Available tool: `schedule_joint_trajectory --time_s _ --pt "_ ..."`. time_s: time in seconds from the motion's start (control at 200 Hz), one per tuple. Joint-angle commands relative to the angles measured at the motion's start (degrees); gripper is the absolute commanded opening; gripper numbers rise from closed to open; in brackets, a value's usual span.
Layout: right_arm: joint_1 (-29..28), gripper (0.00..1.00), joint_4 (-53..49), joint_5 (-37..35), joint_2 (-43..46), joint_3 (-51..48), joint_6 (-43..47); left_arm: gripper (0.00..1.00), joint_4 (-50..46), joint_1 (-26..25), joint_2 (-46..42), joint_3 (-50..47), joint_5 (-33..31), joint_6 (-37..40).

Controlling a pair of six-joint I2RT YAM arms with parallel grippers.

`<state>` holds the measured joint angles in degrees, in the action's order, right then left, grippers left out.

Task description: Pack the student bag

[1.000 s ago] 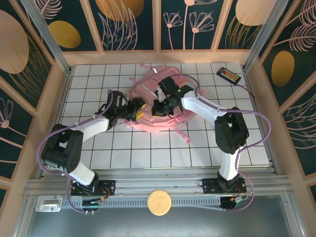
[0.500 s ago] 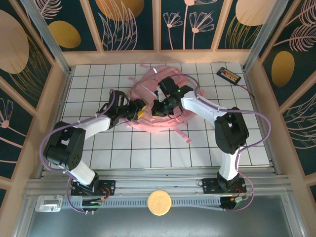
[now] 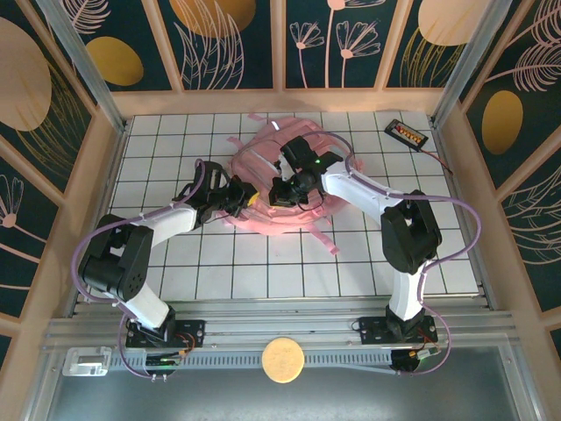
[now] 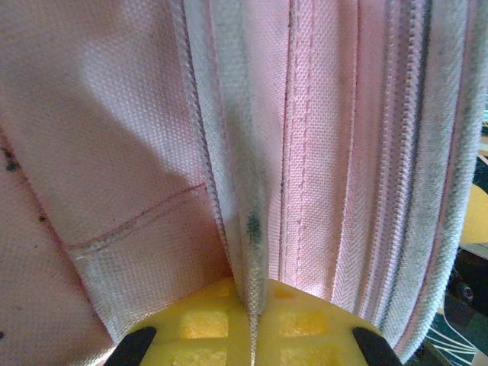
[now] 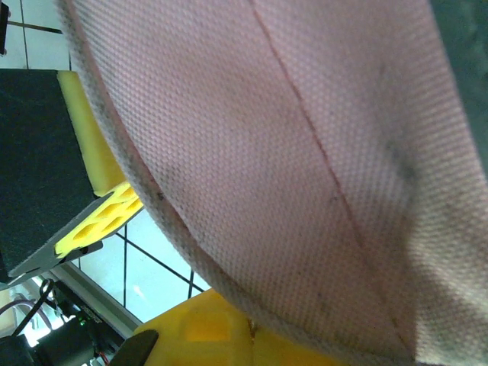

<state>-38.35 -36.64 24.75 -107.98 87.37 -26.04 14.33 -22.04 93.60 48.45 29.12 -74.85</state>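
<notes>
The student bag point(image 3: 289, 175), a large pale-pink backpack, lies flat at the back middle of the tiled table with its straps spread out. My left gripper point(image 3: 246, 196) is at the bag's left edge. In the left wrist view its yellow fingers point(image 4: 206, 324) are shut on a grey trim seam point(image 4: 250, 221) of the bag point(image 4: 107, 152). My right gripper point(image 3: 282, 188) is over the bag's middle. Its yellow fingers point(image 5: 221, 335) are shut on the bag's grey-edged fabric point(image 5: 305, 152), which is lifted off the tiles. The left gripper's yellow finger point(image 5: 99, 221) shows close beside it.
A black device with a yellow label point(image 3: 408, 133) and a cable lies at the back right corner. Loose pink straps point(image 3: 323, 239) trail toward the near side. Wooden walls point(image 3: 96, 175) close in the table on three sides. A round tan disc point(image 3: 282, 360) sits on the front rail.
My left gripper has closed from open onto the bag's trim seam and edged slightly toward the bag. The right arm and the bag have stayed in place.
</notes>
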Motion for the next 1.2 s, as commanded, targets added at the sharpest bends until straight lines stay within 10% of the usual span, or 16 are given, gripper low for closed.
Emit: schedule_joint_trajectory --time_s 0.0,1.196 --pt "0.0 0.0 2.15 -1.24 0.39 0.61 0.71 0.0 3.2 -0.46 0.2 0.95 0.39 -0.52" --pt "10.46 0.0 -0.78 -2.78 9.14 -8.69 6.17 0.0 3.58 -0.45 -3.47 -2.3 -1.8 -0.37"
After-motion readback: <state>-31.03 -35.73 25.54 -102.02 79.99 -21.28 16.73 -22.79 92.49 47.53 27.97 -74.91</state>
